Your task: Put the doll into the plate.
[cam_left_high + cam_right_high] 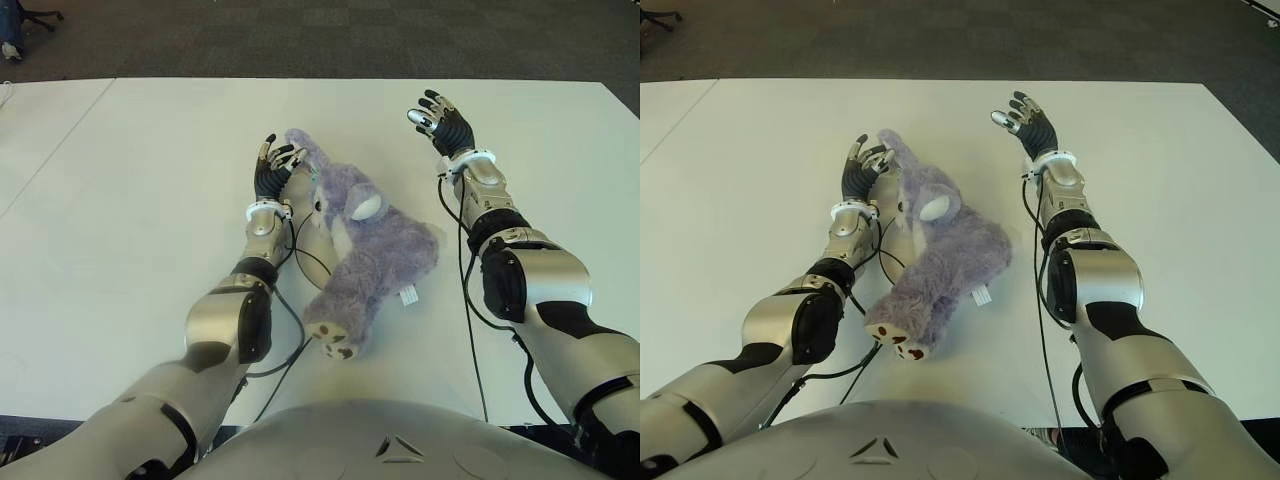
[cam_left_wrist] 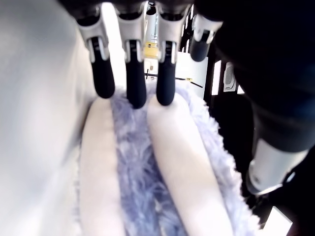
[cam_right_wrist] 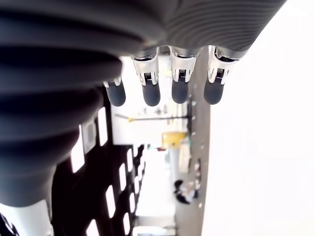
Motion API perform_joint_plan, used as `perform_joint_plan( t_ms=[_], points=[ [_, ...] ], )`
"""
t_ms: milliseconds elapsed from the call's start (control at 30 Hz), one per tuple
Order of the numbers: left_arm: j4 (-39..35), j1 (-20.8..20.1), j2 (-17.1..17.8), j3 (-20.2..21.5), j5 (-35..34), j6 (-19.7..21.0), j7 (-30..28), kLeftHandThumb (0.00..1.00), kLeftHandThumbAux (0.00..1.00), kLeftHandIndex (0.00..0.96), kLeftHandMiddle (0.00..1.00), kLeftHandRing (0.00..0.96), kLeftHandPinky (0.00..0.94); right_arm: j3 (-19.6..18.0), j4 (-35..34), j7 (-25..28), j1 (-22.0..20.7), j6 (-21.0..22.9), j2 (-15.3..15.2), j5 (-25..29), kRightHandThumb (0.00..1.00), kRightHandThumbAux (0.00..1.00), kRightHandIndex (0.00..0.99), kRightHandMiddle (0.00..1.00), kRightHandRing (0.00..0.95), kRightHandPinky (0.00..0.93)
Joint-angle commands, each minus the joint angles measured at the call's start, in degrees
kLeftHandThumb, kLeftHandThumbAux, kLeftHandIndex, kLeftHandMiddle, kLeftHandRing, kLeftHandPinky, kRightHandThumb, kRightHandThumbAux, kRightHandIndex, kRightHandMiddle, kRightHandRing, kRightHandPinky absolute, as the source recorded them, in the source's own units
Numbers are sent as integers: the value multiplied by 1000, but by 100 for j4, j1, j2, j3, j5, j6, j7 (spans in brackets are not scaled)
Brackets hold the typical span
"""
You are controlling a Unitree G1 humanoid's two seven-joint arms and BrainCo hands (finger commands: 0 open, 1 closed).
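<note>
Closest to the head camera, past the robot's own chest, the doll's (image 1: 365,245) brown-spotted foot points at the near edge of the desk (image 1: 120,200). It is a purple plush animal lying stretched out around the middle of the desk, its head and long ears toward the far edge.

At the doll's head, on its left side, is the left hand (image 1: 275,170). In the left wrist view its fingers (image 2: 135,83) reach out straight, tips touching the pale ear linings and the fur between them; they do not appear to have closed round anything, so I read the hand as released, though the thumb's contact is hard to judge from here. Right of the doll, well apart from it and nearer the far edge, the right hand (image 1: 443,122) is lifted with its fingers (image 3: 179,81) spread and holding nothing.

A pale plate shows on the desk, partly under the doll.

Judged from this, the step in hand is the approach to a grasp: the doll is untouched by any real hold and not yet lifted. The next move calls for the left fingers to curl round the ears or head, or for the right hand to come across and take the body. A soft, floppy toy will sag when raised by one end, so a grip on the torso would carry it more steadily. The plate is already there for the placing.
</note>
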Motion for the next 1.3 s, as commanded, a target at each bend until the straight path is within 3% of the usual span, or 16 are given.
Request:
perform_joint_plan(
  t_ms=[33, 800, 1000, 1300],
  points=[
    [571, 692, -57, 27, -48, 845, 78, 0, 683, 102, 288, 303, 304, -107, 148, -193, -7, -32, 54, -152, 0, 715, 23, 10, 0, 0],
    [547, 713, -103, 37, -102, 772, 9, 0, 722, 112, 295, 319, 322, -285, 236, -584, 439, -241, 274, -600, 0, 627, 28, 33, 10, 19],
    [560, 726, -60, 59, -100, 833, -9, 0, 722, 120, 288, 310, 296, -504, 247, -747, 828, -426, 566, -472, 0, 610, 43, 51, 31, 33],
    [532, 710, -88, -27, -25, 719, 77, 0, 702, 131, 290, 312, 306, -749, 208, -535, 1378, -889, 653, -358, 0, 626, 83, 89, 68, 78]
  ],
)
